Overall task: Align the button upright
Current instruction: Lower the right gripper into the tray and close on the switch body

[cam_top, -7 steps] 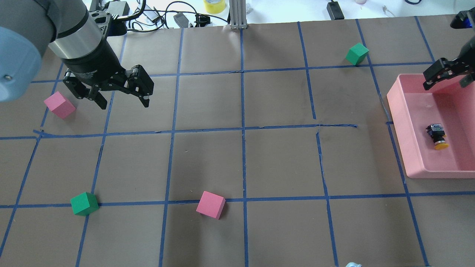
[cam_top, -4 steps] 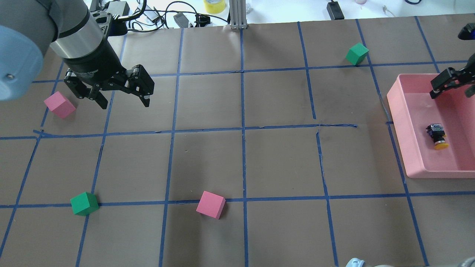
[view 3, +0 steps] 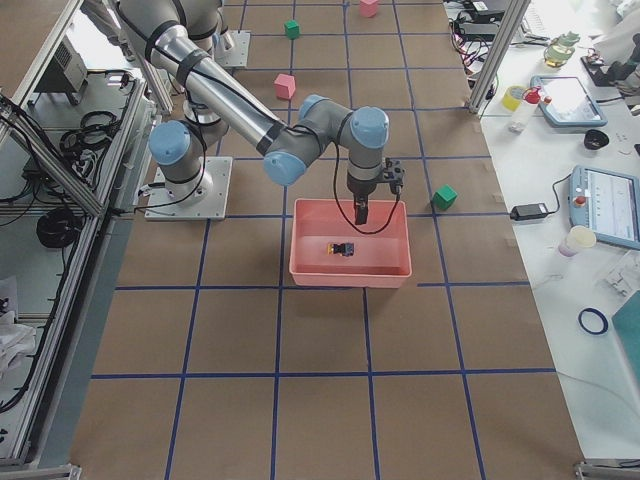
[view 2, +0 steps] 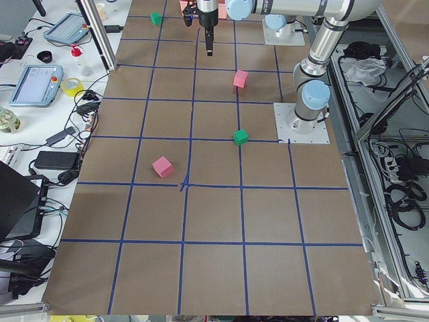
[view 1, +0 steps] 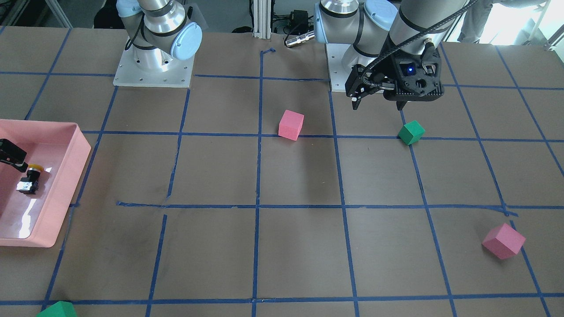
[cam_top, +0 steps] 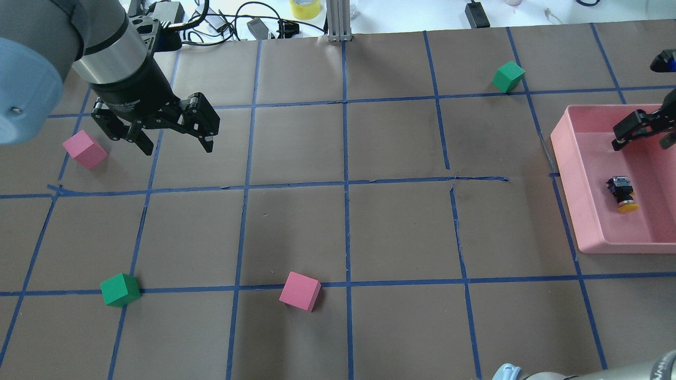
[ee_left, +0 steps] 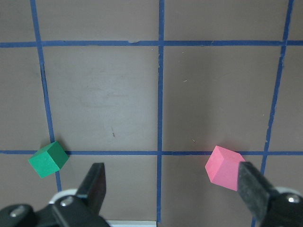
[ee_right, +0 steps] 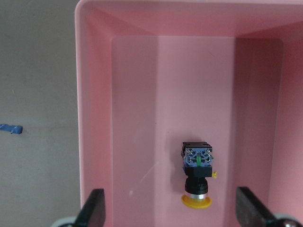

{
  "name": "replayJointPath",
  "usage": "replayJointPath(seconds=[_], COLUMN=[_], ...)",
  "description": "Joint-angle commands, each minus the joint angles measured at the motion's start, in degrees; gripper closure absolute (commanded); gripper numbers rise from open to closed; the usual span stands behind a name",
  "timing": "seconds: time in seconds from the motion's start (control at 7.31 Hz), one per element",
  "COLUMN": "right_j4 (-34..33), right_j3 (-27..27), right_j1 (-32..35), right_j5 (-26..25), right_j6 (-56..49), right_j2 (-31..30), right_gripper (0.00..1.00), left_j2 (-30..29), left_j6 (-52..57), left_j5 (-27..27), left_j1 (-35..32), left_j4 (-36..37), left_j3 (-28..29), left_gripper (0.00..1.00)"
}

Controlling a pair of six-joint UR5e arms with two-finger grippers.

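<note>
Lying on its side, the button (cam_top: 622, 194) is found inside the pink tray (cam_top: 567, 174) at the right edge of the surface. Its yellow cap is turned toward the robot's edge and its black body toward the far edge, so it has not yet been stood up. The right hand (ee_right: 173, 210) is held above the tray with its fingers well apart. In the wrist view the button is seen below and between them, untouched, so the approach is judged to be the step in hand. For the next move, the hand would need to be lowered, its fingers brought to either side of the black body and closed. The piece could then be lifted, tipped and set on its base, cap uppermost. Care is called for, since the body is small and the tray floor looks glossy. The left hand (cam_top: 177, 145) is held with fingers apart near the robot's edge, toward the left, beside a pink cube (cam_top: 84, 149).
</note>
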Motion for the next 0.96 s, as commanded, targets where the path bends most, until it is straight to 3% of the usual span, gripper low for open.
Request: replayJointPath(seconds=[0.0,0.82], right_j4=[-3.14,-7.81], right_j3=[2.45,3.43], right_j1=[-1.57,-1.93], right_j5=[0.4,0.22], right_j6=[-0.08,-0.43], right_j2=[0.59,3.49], right_gripper=[0.04,0.04], left_j2=[-0.02,-0.37], left_j6=[-0.03,-0.03], left_j5=[-0.07,-0.41], left_j1=[0.09,0.44], left_j4=[0.06,1.64], left_j3=[0.23,0.75], left_gripper=[0.0,0.0])
